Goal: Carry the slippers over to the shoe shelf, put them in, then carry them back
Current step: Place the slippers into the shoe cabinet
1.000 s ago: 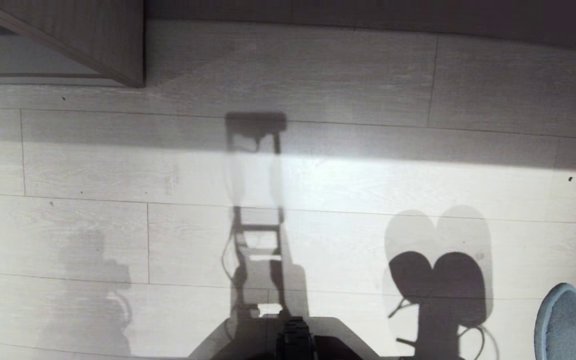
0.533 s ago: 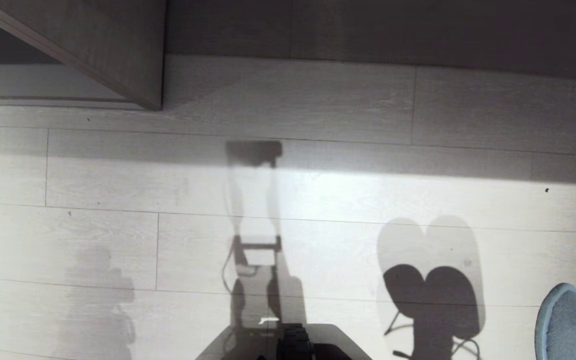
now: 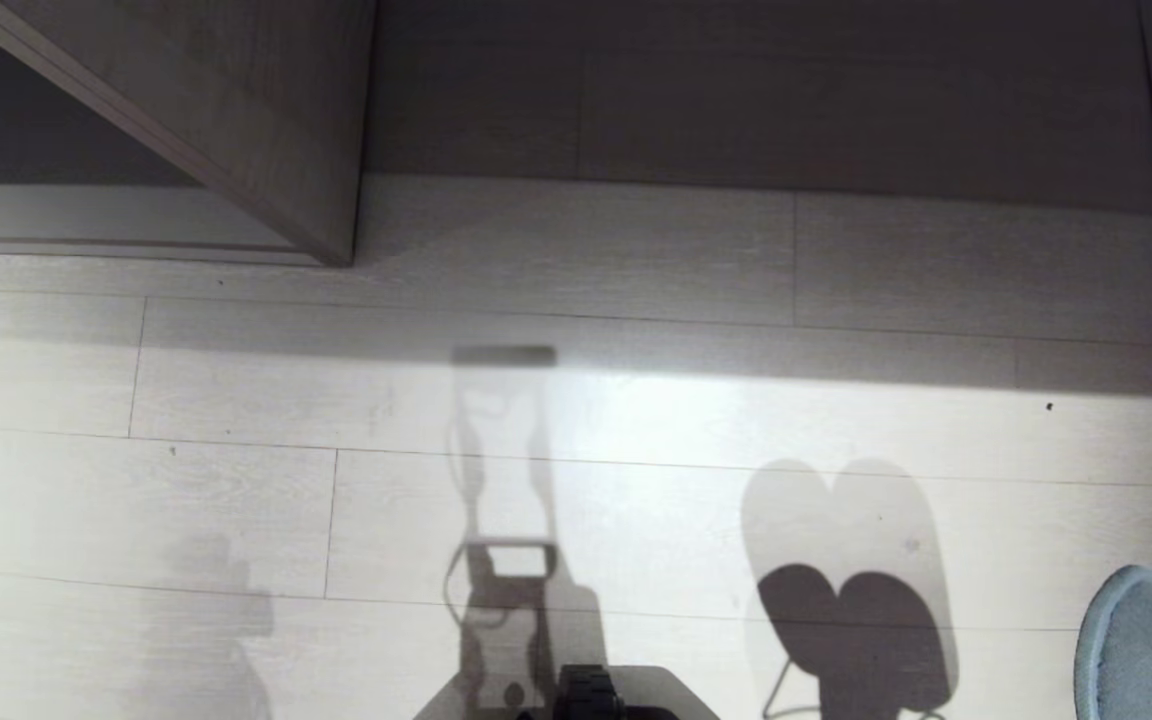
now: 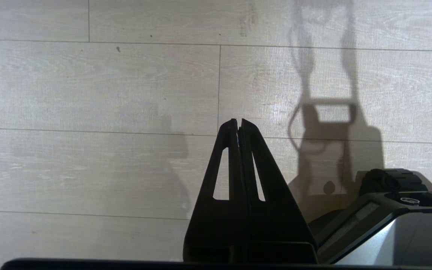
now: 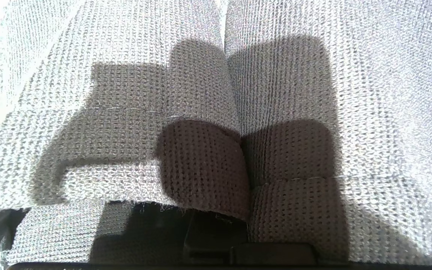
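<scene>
Head cam is looking down at pale wood-plank floor (image 3: 636, 420) w/ a bright band of light lying across it and robot's own shadow (image 3: 501, 500) falling down the middle. The shoe shelf (image 3: 236, 110), taupe wood-grain, is showing at far left corner, w/ its pale base board (image 3: 86, 215) running along the floor edge; nothing is visible inside the bit of cubby in view. The slippers are hanging at robot's right side: only a grey-blue sole edge (image 3: 1141, 650) is poking into near right corner of head view, and a heart-shaped double shadow (image 3: 851, 590) is lying on the floor just beside it. In right wrist view the slippers (image 5: 294, 93) are filling nearly the whole pic, knit fabric pressed side by side right against the lens. Right gripper itself is mostly hidden behind them; its fingers are clamped tight on the slippers. Left gripper (image 4: 238, 122) is hanging idle above bare floor, fingers pressed together, holding nothing, w/ robot's dark base (image 4: 384, 210) sitting beside it.
</scene>
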Available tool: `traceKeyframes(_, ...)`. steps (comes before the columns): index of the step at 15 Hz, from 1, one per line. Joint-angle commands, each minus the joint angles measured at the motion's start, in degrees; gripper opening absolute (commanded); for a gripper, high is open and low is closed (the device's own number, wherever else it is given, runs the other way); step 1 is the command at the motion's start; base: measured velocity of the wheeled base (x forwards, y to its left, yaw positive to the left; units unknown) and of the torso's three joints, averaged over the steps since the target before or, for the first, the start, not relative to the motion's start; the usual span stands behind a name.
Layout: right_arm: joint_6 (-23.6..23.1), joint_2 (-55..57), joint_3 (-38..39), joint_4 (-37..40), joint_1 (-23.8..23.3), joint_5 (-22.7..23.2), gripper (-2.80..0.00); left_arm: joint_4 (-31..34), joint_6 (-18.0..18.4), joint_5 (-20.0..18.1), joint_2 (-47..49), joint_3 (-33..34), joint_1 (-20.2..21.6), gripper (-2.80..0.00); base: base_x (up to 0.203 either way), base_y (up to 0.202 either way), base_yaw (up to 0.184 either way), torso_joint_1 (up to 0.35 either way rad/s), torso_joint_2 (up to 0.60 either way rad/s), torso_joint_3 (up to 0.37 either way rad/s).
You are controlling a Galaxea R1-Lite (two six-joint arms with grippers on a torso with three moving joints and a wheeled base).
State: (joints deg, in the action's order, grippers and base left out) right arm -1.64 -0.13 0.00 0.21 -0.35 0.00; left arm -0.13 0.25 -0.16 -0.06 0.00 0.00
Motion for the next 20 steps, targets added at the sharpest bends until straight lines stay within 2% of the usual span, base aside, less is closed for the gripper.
traceKeyframes(1, 1.36, 0.13, 0.0, -0.02, 0.0, -0.09, -2.8, -0.04, 0.01, -0.02, 0.06, 0.0, 0.0, -2.8, 0.0, 0.0, 0.0, 0.004, 0.0, 0.207)
traceKeyframes(20, 1.64, 0.13, 0.0, -0.03, 0.0, -0.18, -2.8, -0.04, -0.08, -0.02, 0.0, 0.0, 0.0, -2.8, 0.0, 0.0, 0.0, 0.002, 0.0, 0.203)
